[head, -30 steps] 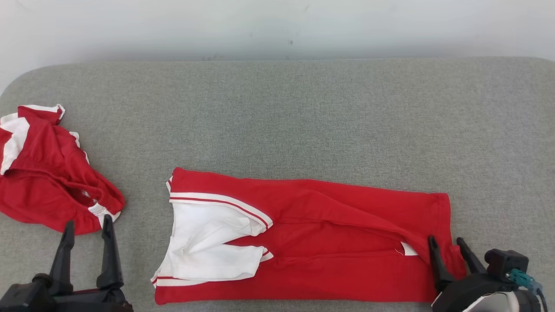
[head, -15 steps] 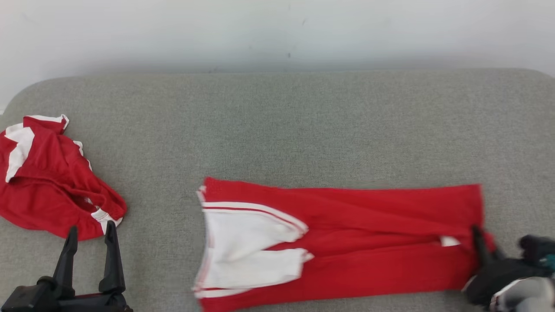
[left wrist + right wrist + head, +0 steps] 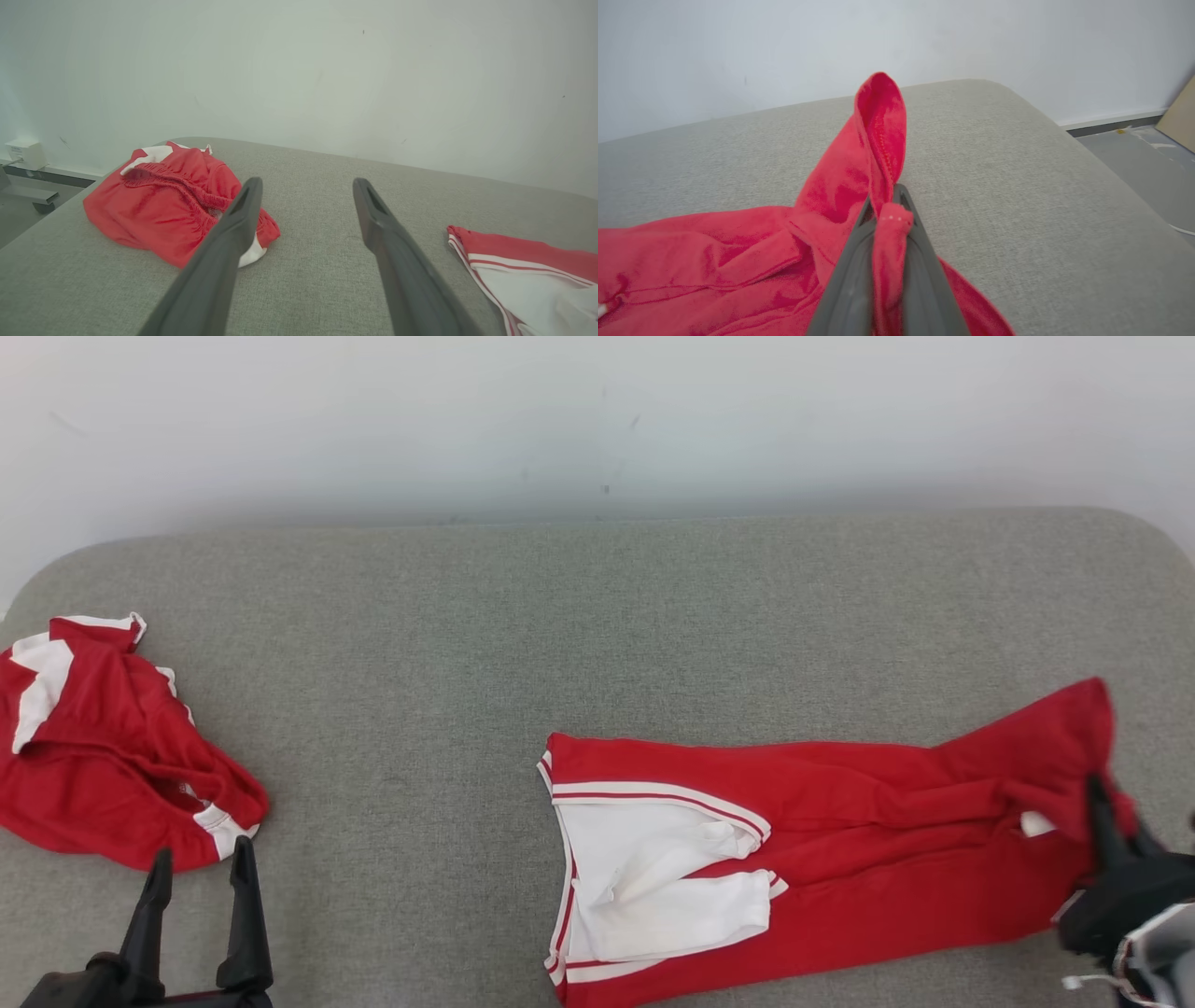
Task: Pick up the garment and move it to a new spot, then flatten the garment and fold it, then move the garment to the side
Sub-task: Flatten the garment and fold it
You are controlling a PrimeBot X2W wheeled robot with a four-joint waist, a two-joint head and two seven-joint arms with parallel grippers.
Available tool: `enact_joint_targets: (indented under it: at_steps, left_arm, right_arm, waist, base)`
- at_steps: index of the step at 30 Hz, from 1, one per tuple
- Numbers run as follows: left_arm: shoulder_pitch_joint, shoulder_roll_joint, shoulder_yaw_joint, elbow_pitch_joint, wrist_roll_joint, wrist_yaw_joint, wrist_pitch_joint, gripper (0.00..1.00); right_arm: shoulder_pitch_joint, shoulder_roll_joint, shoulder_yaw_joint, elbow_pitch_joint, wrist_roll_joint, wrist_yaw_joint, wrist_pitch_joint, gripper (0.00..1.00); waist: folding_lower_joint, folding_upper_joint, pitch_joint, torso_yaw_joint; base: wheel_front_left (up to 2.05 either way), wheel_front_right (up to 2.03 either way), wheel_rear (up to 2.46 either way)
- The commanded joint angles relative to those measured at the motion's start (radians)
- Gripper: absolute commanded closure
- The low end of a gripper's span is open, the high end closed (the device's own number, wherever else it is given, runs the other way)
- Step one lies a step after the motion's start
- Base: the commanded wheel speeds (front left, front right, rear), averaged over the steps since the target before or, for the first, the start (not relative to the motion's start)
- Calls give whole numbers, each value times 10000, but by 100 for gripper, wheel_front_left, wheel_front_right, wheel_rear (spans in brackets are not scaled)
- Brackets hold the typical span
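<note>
The garment [image 3: 840,859] is a red shirt with white, red-striped sleeves, folded into a long strip on the grey padded surface [image 3: 597,635]. It lies right of centre in the head view. My right gripper [image 3: 1097,798] is shut on its right-hand hem, and that end is pulled up off the surface into a peak. In the right wrist view the red hem [image 3: 882,121] sticks up from between the closed fingers [image 3: 852,280]. My left gripper [image 3: 201,851] stands open at the lower left with nothing between its fingers [image 3: 224,252]. The garment's sleeve end [image 3: 528,266] lies to its right.
A second red and white garment [image 3: 103,756] lies crumpled at the left edge, just beyond my left gripper, with its elastic band [image 3: 163,200] showing. A pale wall [image 3: 597,420] backs the surface. The surface's rounded right edge drops to grey floor [image 3: 1157,163].
My right gripper has shut on the garment's right hem and dragged the whole garment to the right, lifting that end. The head camera has also shifted. The left gripper has stayed open.
</note>
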Motion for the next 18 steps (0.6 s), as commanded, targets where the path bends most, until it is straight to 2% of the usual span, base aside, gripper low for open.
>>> enact_joint_targets:
  at_steps: [1,11,18]
  left_arm:
    - [89,-42,34,3,70,9,-5,0]
    - [-35,-148,-48,66,50,9,-5,0]
    - [-163,-160,-158,182,-36,9,-5,0]
  right_arm:
    - [174,308,129,-340,-84,-27,137,100]
    - [384,2070,1731,-2231,-366,-27,715,100]
    - [151,3116,2988,-2559,-391,-27,776,100]
  waist:
    - [1,0,-39,-42]
    - [1,0,-65,37]
    - [1,0,22,363]
  base:
    - [0,0,0]
    - [0,0,0]
    - [0,0,0]
